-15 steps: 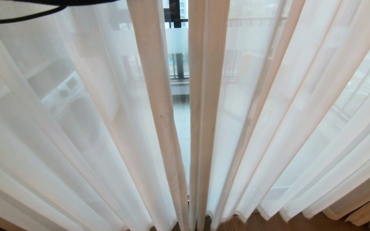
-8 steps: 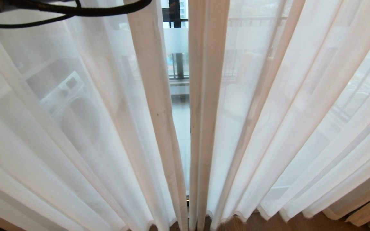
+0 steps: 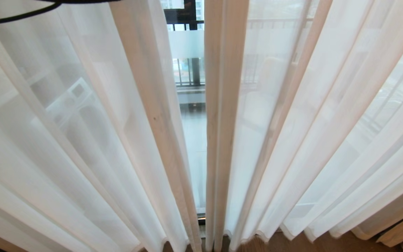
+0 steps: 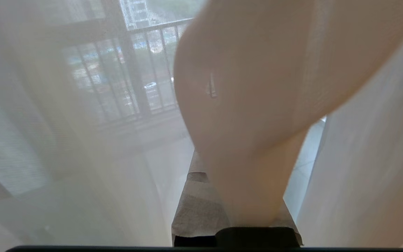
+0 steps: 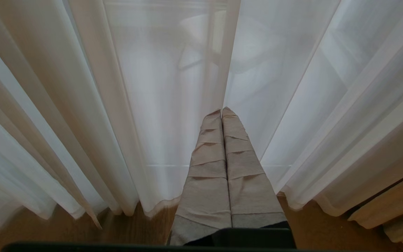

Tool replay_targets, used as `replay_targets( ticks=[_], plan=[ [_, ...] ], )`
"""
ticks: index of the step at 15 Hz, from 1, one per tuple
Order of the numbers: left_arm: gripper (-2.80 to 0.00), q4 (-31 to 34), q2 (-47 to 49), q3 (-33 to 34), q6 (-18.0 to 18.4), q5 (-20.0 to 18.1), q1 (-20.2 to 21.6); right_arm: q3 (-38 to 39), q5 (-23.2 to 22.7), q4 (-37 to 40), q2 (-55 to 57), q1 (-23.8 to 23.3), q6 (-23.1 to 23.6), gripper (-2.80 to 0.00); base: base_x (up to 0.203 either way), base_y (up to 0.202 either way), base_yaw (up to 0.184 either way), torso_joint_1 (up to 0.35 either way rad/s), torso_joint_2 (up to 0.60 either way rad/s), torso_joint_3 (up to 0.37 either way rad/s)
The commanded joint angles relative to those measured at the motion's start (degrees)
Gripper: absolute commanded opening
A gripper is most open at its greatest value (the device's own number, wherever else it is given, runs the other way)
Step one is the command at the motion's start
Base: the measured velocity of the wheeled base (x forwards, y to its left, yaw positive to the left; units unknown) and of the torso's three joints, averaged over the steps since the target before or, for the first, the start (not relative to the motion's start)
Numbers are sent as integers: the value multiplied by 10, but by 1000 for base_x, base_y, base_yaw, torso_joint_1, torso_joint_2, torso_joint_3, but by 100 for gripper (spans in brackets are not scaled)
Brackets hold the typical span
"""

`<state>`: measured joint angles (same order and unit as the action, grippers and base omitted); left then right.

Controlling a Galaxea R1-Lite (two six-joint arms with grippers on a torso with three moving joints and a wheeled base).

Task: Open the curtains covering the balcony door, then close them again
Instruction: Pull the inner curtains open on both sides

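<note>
The curtains here are sheer white panels hanging to the floor. The left panel's hemmed edge [image 3: 145, 87] and the right panel's edge [image 3: 222, 87] leave a narrow gap between them. The gap is wider at the top. Through it shows the balcony door [image 3: 186, 43] with its frosted band and dark frame. In the left wrist view my left gripper [image 4: 236, 168] is shut on a fold of the left curtain [image 4: 250, 105], which drapes over its taped fingers [image 4: 198, 203]. My right gripper [image 5: 221, 111] is shut and empty, hanging low in front of the right curtain [image 5: 173, 87].
A wooden floor [image 3: 292, 243] runs below the hems. A heavy beige drape [image 3: 401, 227] bunches at the lower right. A washing machine [image 3: 79, 101] and a balcony railing [image 3: 187, 75] stand behind the glass. A black cable [image 3: 19, 15] crosses the top left corner.
The left curtain's edge has swung to the left at the top, widening the gap. The black cable dipped into view and rose again.
</note>
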<state>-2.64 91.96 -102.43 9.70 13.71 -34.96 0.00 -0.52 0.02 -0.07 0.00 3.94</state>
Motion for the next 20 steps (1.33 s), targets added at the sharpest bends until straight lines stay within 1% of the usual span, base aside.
replay_targets(
  ticks=[1, 4, 5, 7, 10, 16, 18, 20],
  plan=[
    [-280, 0, -26, 9, 4, 3, 21, 0, 0, 0, 1, 0, 0, -280, 0, 0, 0, 0, 0, 0],
    [-280, 0, -43, 27, 9, 2, 53, 0, 0, 0, 1, 0, 0, -280, 0, 0, 0, 0, 0, 0],
    [-280, -1, -50, 34, 16, 2, 65, 0, 0, 0, 1, 0, 0, -280, 0, 0, 0, 0, 0, 0],
    [-280, -1, -60, 44, 24, 2, 94, 0, 0, 0, 1, 0, 0, -280, 0, 0, 0, 0, 0, 0],
    [-280, -1, -67, 47, 27, 2, 138, 0, 0, 0, 1, 1, 0, -280, 0, 0, 0, 0, 0, 0],
    [-280, -1, -83, 56, 26, 4, 257, 0, 0, 0, 1, 1, 0, -280, 0, 0, 0, 0, 0, 0],
    [-280, 0, -87, 57, 25, 25, 293, 0, 0, 0, 1, 0, 0, -280, 0, 0, 0, 0, 0, 0],
    [-280, 0, -90, 58, 22, 53, 316, 0, 0, 0, 1, 0, 0, -280, 0, 0, 0, 0, 0, 0]
  ],
)
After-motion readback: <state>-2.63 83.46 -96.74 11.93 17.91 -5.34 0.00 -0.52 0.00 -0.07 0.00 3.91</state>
